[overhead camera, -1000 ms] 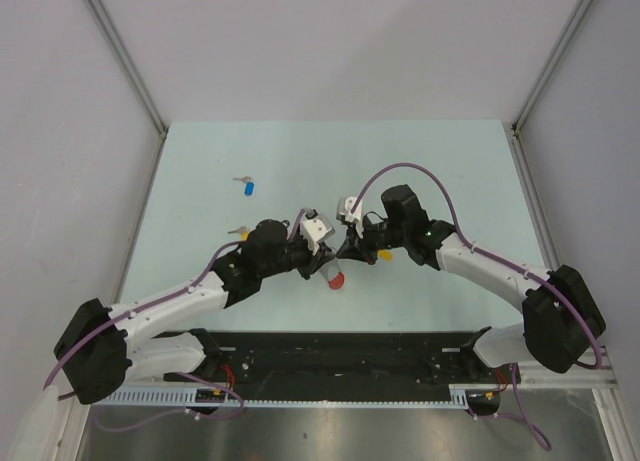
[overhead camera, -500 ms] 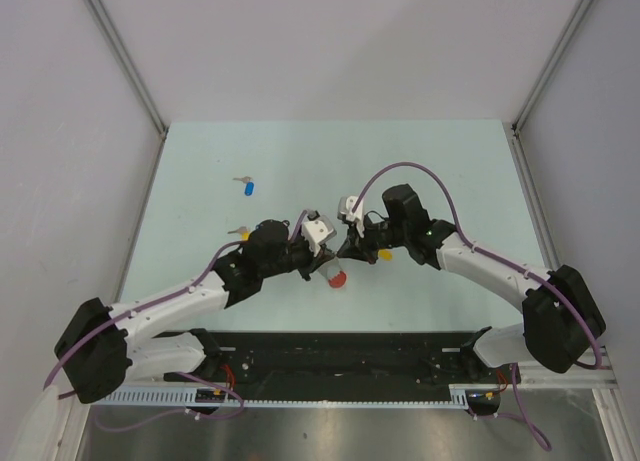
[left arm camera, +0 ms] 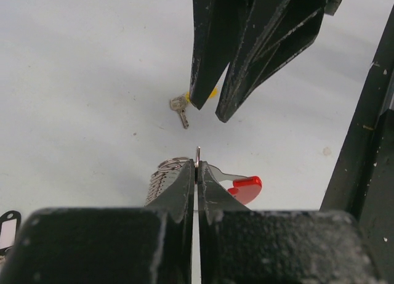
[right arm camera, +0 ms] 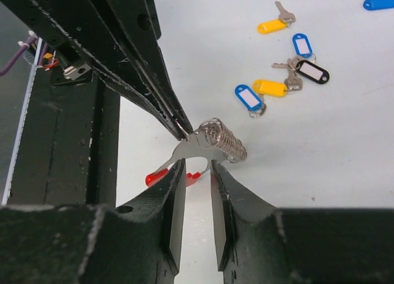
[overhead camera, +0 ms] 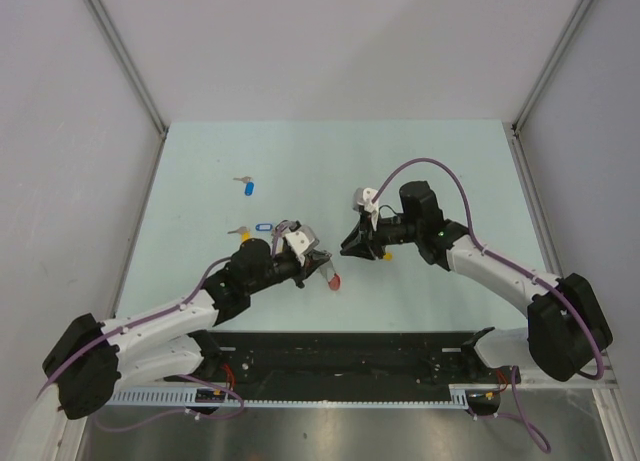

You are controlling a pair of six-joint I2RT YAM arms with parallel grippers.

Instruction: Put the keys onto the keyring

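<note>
Keyring (left arm camera: 161,180) is pinched by a thin edge in clenched left gripper (left arm camera: 196,172); with right gripper (right arm camera: 198,168) released, it could be twisted loose.

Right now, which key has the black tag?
The black-tagged key, lying in the little bunch on the table; every other tag is blue or yellow.

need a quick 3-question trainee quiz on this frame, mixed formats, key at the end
1. True or false: the left gripper is shut on the keyring.
2. Pick one. The right gripper is: A) open, B) shut tight, C) out of every view.
3. Fill in: the keyring's plastic end is coloured ___.
Key: 1 true; 2 A; 3 red.
</note>
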